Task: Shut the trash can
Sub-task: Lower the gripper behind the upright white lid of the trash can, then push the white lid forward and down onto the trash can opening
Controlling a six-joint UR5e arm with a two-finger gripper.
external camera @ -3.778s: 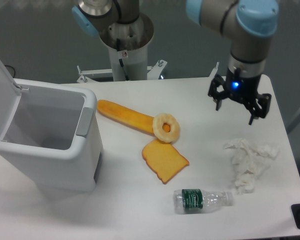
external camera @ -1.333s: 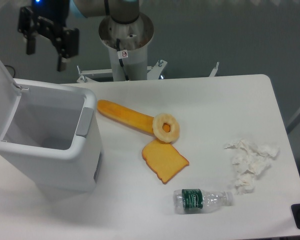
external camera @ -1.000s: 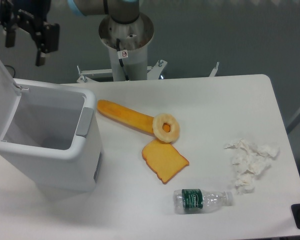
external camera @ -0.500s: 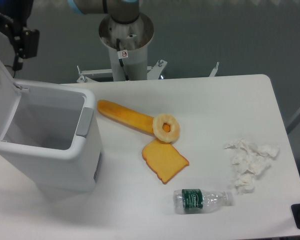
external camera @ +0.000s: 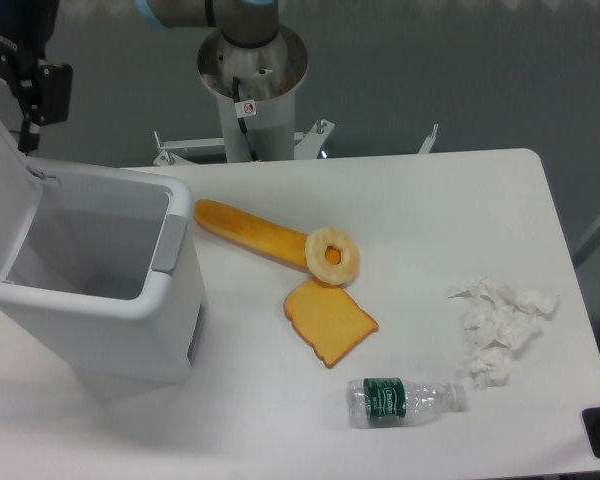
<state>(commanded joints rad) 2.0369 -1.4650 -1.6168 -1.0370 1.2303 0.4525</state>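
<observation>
The trash can [external camera: 130, 320] is a big white boxy bin at the table's left, standing open. Its flat lid [external camera: 0, 200] is tipped up along the left edge, and the grey latch tab [external camera: 168, 245] sits on the rim facing the table's middle. The inside looks bare. My gripper [external camera: 10, 95] hangs in the top left corner, just above and behind the raised lid's upper edge. Its jaws stand apart with nothing between them. One black finger [external camera: 48, 92] shows clearly; the other is partly cut off by the frame's edge.
Right of the bin lie a long orange bread loaf [external camera: 250, 232], a yellow ring [external camera: 332, 256] and a toast slice [external camera: 328, 320]. Crumpled white tissue [external camera: 500, 320] and a small water bottle [external camera: 405, 398] lie at the right front. The arm's pedestal [external camera: 252, 90] stands behind the table.
My gripper has crossed from the table's right side to the top left, above the lid. Over the last half second it barely shifted. The lid is still up.
</observation>
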